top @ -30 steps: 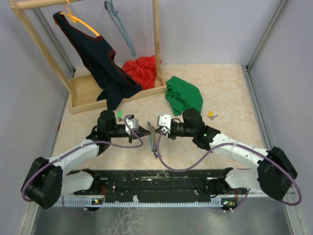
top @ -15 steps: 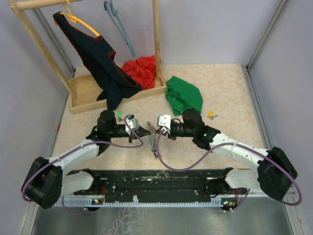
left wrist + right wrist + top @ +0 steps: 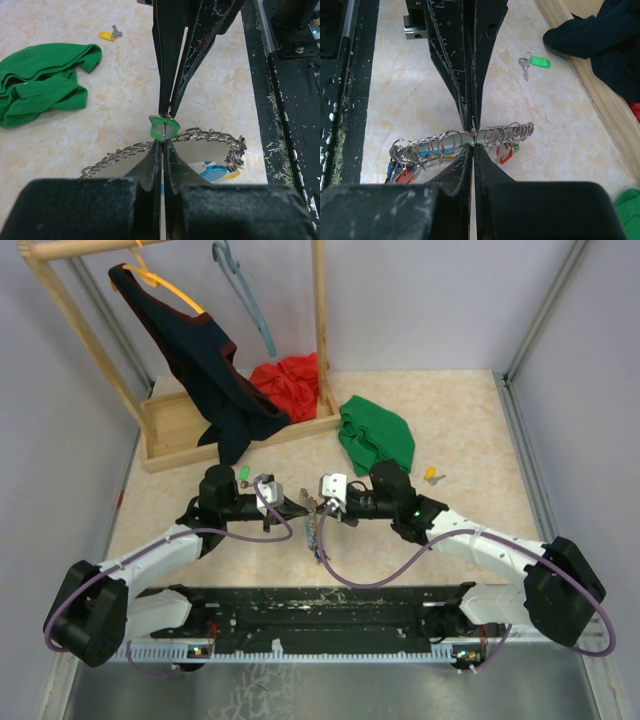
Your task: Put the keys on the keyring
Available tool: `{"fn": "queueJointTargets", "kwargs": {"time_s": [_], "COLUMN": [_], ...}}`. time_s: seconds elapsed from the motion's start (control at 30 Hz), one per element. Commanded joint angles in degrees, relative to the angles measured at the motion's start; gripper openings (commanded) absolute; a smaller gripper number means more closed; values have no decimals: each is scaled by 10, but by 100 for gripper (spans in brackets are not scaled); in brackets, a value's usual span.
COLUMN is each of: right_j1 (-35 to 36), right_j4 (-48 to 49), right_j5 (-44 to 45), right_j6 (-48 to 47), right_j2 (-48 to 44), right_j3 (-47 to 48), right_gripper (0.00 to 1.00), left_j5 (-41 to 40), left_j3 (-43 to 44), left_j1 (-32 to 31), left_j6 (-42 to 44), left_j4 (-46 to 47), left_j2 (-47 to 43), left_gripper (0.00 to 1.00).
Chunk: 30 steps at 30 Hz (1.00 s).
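The keyring [image 3: 318, 535] hangs between my two grippers at the table's middle. Its wire, strung with several small rings [image 3: 210, 136], crosses the left wrist view, with the light-blue segment [image 3: 216, 173] below. My left gripper [image 3: 162, 144] is shut on the wire. Facing it, my right gripper [image 3: 170, 111] is shut on a green-tagged key [image 3: 162, 130], held against the ring. In the right wrist view, the right gripper [image 3: 472, 146] meets the keyring [image 3: 505, 134] tip to tip with the left gripper [image 3: 471, 116]. A loose green key [image 3: 243, 474] and a yellow key [image 3: 431, 476] lie on the table.
A wooden clothes rack [image 3: 240, 430] stands at the back left, with a navy garment [image 3: 200, 360] on a hanger and a red cloth [image 3: 290, 380] on its base. A green cloth [image 3: 375, 435] lies behind the right arm. A black rail [image 3: 320, 605] runs along the near edge.
The right arm has hardly moved. Both grips and the keyring look unchanged.
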Motion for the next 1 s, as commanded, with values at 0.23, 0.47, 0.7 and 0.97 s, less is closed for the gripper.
{"fn": "queueJointTargets", "kwargs": {"time_s": [0.23, 0.47, 0.7, 0.97], "right_j1": [8, 8, 8, 8], "right_j4": [20, 17, 20, 12], "right_j5": [0, 21, 27, 26], "right_j6": [8, 11, 19, 23], "right_j2": [-1, -18, -25, -27], "right_j3": [28, 17, 11, 10], "right_gripper": [0, 0, 0, 0], "left_j5": [21, 18, 14, 13], "left_j3": [11, 11, 9, 8], "left_j1": [1, 1, 1, 1], "left_j6": [6, 6, 6, 5], "left_j4": [20, 20, 20, 22], "left_j2": [-6, -7, -9, -9], "left_gripper": [0, 0, 0, 0]}}
